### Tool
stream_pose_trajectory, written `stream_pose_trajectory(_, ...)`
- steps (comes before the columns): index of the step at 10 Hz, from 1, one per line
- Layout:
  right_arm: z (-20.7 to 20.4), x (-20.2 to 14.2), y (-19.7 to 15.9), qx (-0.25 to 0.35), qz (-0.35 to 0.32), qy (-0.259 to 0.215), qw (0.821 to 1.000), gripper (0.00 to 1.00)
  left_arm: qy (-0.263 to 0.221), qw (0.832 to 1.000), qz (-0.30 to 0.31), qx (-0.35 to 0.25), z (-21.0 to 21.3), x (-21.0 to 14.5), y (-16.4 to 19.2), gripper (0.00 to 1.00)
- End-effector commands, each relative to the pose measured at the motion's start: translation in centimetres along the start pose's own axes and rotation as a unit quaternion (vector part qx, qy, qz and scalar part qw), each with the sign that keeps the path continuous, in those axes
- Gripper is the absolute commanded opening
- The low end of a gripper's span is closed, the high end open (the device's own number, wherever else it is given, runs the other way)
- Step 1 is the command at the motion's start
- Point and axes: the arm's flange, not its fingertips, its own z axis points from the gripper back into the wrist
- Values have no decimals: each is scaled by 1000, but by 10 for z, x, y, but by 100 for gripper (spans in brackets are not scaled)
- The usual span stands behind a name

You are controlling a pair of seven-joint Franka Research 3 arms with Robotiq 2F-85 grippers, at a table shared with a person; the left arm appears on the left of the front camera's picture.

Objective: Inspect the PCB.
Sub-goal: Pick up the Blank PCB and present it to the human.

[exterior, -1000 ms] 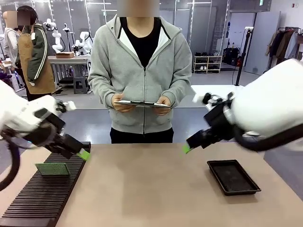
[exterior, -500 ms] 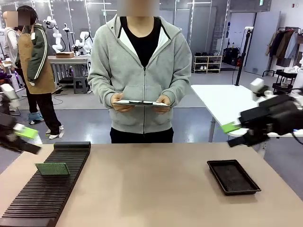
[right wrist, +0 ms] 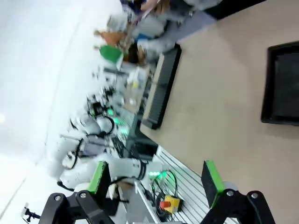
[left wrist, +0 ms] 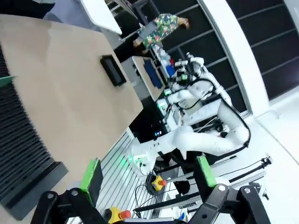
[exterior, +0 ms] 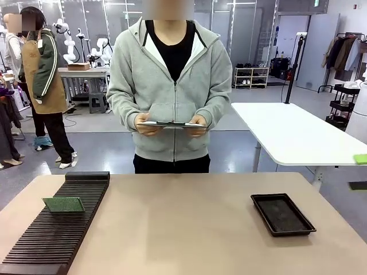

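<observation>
The PCB (exterior: 63, 204) is a small green board standing on edge in the black slotted rack (exterior: 51, 235) at the table's left; its edge also peeks in as the PCB (left wrist: 5, 81) in the left wrist view. My left gripper (left wrist: 147, 171) is open and empty, high off the table's near edge. My right gripper (right wrist: 154, 178) is likewise open and empty, well away from the table. At the front view's right edge one of its green pads (exterior: 360, 158) just shows. Neither gripper is near the board.
A person in a grey hoodie stands at the far side holding a clipboard (exterior: 172, 124) in both hands. A shallow black tray (exterior: 282, 213) lies at the table's right, also seen as the tray (right wrist: 282, 88) and the tray (left wrist: 113, 71). The tan tabletop (exterior: 183, 223) lies between rack and tray.
Both arms have pulled back from over the table, the left one out to the left and the right one out to the right. The PCB and the person have stayed put.
</observation>
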Motion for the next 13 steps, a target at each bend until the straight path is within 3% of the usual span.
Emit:
stream_pose_trajectory(1,19,-23,-19,40,-4,-41,998,100,6,1000,0,-5,30,-1,13,100)
stream_pose_trajectory(4,35,-36,-25,45,-4,-49,998,100,-32,999,20,-8,54,1,28,100)
stream_pose_trajectory(13,46,-31,-26,42,-14,-49,998,100,-27,999,31,10,54,-3,30,100)
